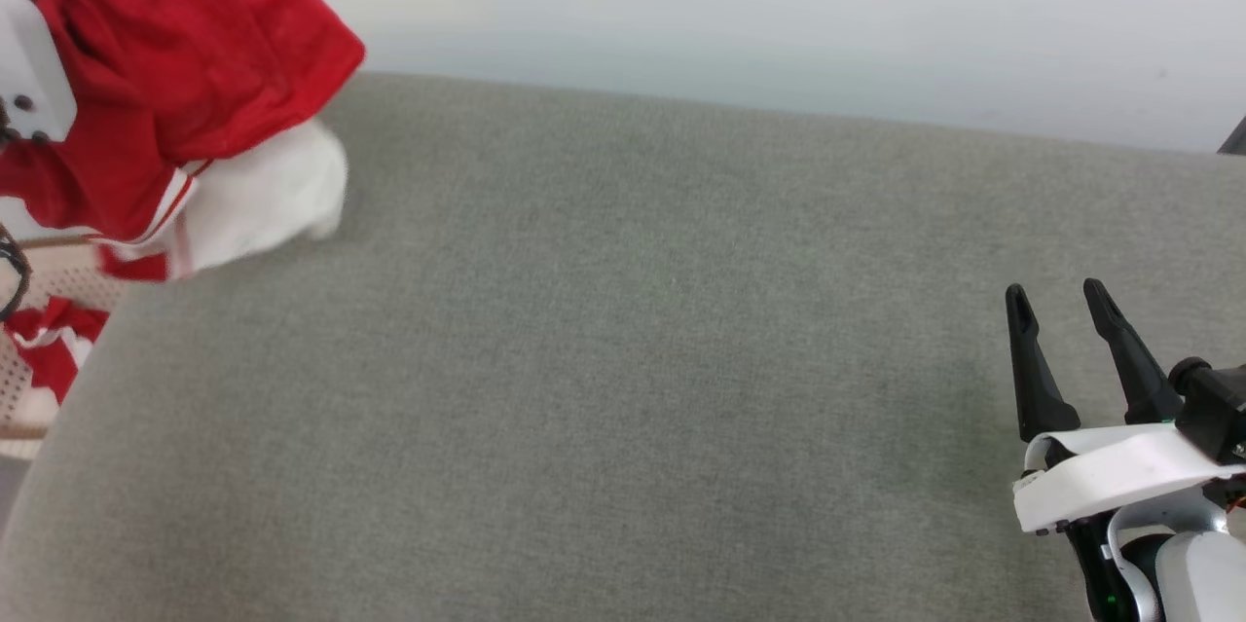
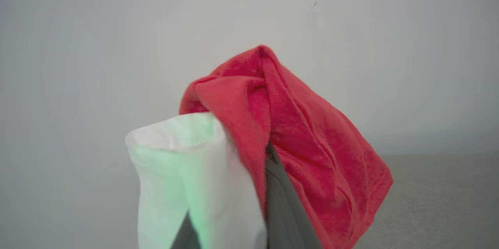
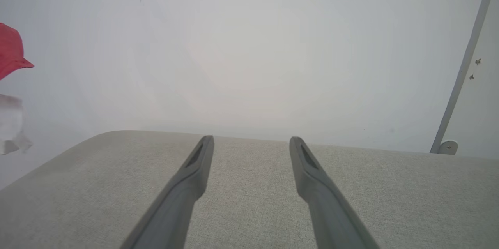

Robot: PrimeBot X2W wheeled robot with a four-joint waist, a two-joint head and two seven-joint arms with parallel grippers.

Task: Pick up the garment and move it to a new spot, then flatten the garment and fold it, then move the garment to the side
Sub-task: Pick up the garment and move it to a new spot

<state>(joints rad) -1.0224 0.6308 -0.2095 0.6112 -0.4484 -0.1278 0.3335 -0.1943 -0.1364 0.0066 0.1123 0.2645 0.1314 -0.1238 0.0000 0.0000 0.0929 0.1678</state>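
Hanging bunched from the left gripper (image 2: pixel 237 218), the garment (image 1: pixel 195 48) is held clear above the far left corner of the grey padded surface (image 1: pixel 623 359). In the left wrist view, red body cloth and one white sleeve drape over the dark fingers (image 2: pixel 286 210), and the jaws stand nearly closed, pinching the fabric between them. The right gripper (image 1: pixel 1056 296) is held well above the near right of the surface, its jaws wide apart and holding nothing.

Key relation: the garment lies well apart from the right gripper, far to its left, and the left arm alone carries it. The bare stretch of surface lies to the garment's right, between the two grippers. The cloth is too crumpled to give a true long axis; the bundle simply hangs downward.

Count: one garment, two grippers, one padded surface, one pale perforated basket (image 1: pixel 29 388) at the left edge. Red-and-white cloth shows at the basket; whether it belongs to this garment cannot be told.
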